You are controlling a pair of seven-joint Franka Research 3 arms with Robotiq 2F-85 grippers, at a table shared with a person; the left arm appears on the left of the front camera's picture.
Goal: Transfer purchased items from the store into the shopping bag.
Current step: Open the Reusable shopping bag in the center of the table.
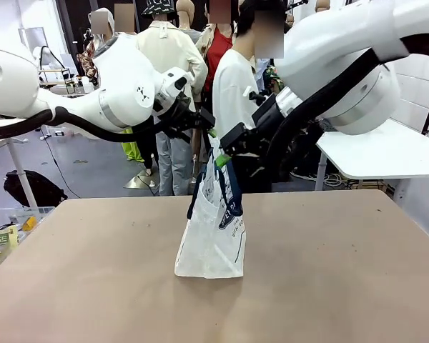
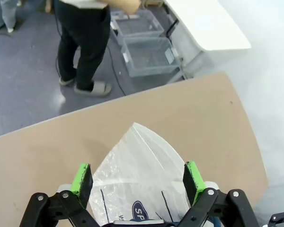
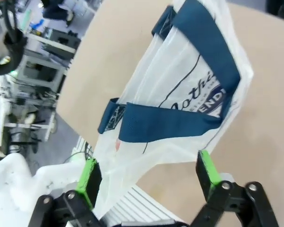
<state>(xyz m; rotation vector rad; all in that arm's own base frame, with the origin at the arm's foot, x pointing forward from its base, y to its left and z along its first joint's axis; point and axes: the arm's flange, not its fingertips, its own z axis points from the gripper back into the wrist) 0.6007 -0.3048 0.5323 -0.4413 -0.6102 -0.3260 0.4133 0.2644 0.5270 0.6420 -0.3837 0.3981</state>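
**Insp.:** Front view. Where's the task item?

**Onlooker:** Translucent whitish plastic shopping bag [image 1: 211, 239] w/ dark blue handles, upright, approx. centre of the flat tan table [image 1: 329, 286]. Left gripper [image 1: 209, 130] and right gripper [image 1: 224, 151] are both at the bag's top edge, close together. From where I stand I can't tell if either touches the handles.

**Insp.:** Left wrist view?

**Onlooker:** Looks down onto the bag. Left gripper is spread wide, green pads [image 2: 82, 182] either side of the bag's top, nothing pinched betw. them. A person [image 2: 80, 42] in dark trousers stands on the floor beyond the table's far edge, near clear plastic crates [image 2: 146, 52].

**Insp.:** Right wrist view?

**Onlooker:** Right gripper also spread wide. Bag's rim and a blue handle [image 3: 170, 124] lie just ahead of the fingers, w/ a fold of plastic beside one pad. No clamp on it that I can see.

**Insp.:** Progress?

**Onlooker:** Early, in my judgement. Bag is set up and standing. No goods visible inside, though the plastic is cloudy, so not certain. A clear tub [image 1: 39, 209] off the table's left edge holds yellow and printed packs [image 1: 28, 224], poss. the purchased items. Neither gripper carries anything. Outstanding: get the mouth open and held, then load every item.
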